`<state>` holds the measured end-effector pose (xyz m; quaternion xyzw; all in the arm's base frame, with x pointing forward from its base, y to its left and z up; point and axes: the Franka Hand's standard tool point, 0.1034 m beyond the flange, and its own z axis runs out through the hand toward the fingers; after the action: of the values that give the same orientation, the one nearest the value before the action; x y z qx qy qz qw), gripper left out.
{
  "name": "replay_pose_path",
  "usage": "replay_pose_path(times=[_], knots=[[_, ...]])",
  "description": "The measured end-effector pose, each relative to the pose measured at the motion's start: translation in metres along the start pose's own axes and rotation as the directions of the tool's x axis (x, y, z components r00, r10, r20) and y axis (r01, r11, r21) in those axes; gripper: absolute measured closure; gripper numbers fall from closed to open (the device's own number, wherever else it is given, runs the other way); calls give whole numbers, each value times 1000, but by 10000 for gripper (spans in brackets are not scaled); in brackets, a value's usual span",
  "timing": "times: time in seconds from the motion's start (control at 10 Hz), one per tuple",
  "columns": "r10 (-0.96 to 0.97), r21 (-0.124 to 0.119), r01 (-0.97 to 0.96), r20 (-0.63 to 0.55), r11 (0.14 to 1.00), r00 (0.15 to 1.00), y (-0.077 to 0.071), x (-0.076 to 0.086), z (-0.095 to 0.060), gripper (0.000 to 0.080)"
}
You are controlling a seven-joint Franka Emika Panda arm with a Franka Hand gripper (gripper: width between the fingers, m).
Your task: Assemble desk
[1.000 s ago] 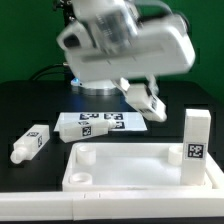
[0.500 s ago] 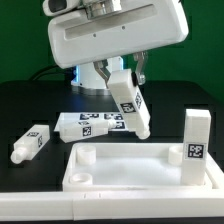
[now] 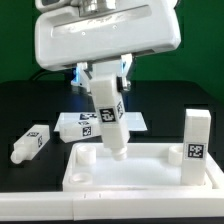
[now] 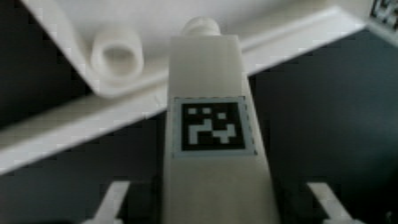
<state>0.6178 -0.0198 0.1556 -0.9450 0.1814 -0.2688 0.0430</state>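
1. White plastic up front: the desk panel [image 3: 120, 172] lies flat nearest the camera, rim up, with a round corner hole [image 3: 86, 156] open on the exterior view's left.
2. At the panel's corner on the exterior view's right, an upright leg [image 3: 195, 135] stands in place, tag facing out.
3. Over the panel hangs the held leg [image 3: 108, 120], nearly upright with a slight tilt. Its lower end sits just beside the corner hole, not in it, and the wrist view shows the same offset. Whether the tip touches the panel cannot be told.
4. Up top, the gripper [image 3: 103, 78] pinches the held leg's upper part between its two fingers.
5. To do this step well, the tip should slide squarely over the hole and the tilt come out before a gentle descent. A skewed entry would likely catch the rim or shove the panel.
6. Farther back, a loose leg [image 3: 30, 143] lies on the black table [image 3: 20, 100] at the exterior view's left. A second lying leg [image 3: 80, 125] rests near the marker board [image 3: 135, 122].
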Motion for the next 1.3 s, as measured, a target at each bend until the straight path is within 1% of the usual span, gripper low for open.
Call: replay_pose_path(times=[0.1,0.2,0.3,0.4,0.5,0.6,0.7,1.0,1.1,1.2,1.3], knots=[[-8,-12,8,-53,1000,999,2,-1,1,514],[-21,-30,17,-137,999,990,5,1,1,514],[-23,-33,19,-134,999,991,6,-3,4,514],[-24,-33,19,-131,999,991,7,-2,4,514],[-54,-41,49,-132,998,990,13,3,6,514],[-55,-42,50,-129,998,990,16,8,8,514],[-65,-37,61,-134,997,989,8,5,8,514],[-64,-38,60,-126,998,990,9,4,9,514],[-68,-29,66,-72,997,995,7,-1,9,514],[-70,-22,69,-41,997,997,7,4,2,514],[-59,-22,58,-43,998,997,12,20,-4,514]])
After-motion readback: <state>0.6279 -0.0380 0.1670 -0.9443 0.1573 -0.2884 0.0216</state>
